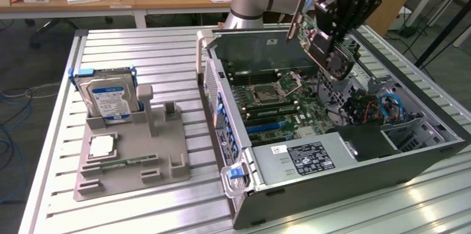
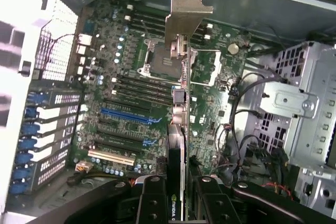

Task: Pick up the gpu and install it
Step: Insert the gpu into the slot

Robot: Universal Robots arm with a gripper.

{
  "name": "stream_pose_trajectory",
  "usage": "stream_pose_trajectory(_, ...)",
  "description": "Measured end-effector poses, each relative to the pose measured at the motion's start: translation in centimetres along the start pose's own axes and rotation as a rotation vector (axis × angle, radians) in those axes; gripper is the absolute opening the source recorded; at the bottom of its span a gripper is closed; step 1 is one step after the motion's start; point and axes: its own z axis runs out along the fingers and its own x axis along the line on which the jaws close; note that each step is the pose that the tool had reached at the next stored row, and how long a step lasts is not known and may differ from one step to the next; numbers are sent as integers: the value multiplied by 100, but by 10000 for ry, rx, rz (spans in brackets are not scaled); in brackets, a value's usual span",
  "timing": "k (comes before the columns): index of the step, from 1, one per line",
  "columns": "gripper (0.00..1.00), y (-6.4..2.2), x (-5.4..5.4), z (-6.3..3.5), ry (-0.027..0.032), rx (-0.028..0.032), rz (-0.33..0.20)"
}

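My gripper (image 1: pixel 332 35) is shut on the gpu (image 1: pixel 324 46), a flat dark card tilted in the air above the open computer case (image 1: pixel 220 107). Its silver bracket (image 1: pixel 296 16) points up and toward the case's rear wall. In the wrist view the gpu (image 2: pixel 181 129) is seen edge-on between my black fingers (image 2: pixel 152 200), and the bracket (image 2: pixel 186 11) hangs over the motherboard (image 2: pixel 131 72). A blue expansion slot (image 2: pixel 131 115) lies below, off to one side of the card's edge. The card touches nothing in the case.
On the exterior view's left, a grey fixture (image 1: pixel 132 162) holds an upright hard drive (image 1: pixel 109 96), a processor chip (image 1: pixel 101 145) and a memory stick (image 1: pixel 125 162). Inside the case are the power supply (image 1: pixel 305 157), cables (image 1: pixel 375 107) and a drive cage (image 2: pixel 294 108).
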Motion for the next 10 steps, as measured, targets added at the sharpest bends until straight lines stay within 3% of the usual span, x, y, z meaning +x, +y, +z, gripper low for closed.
stream_pose_trajectory(10,26,0,0,0,56,-5,-1383)
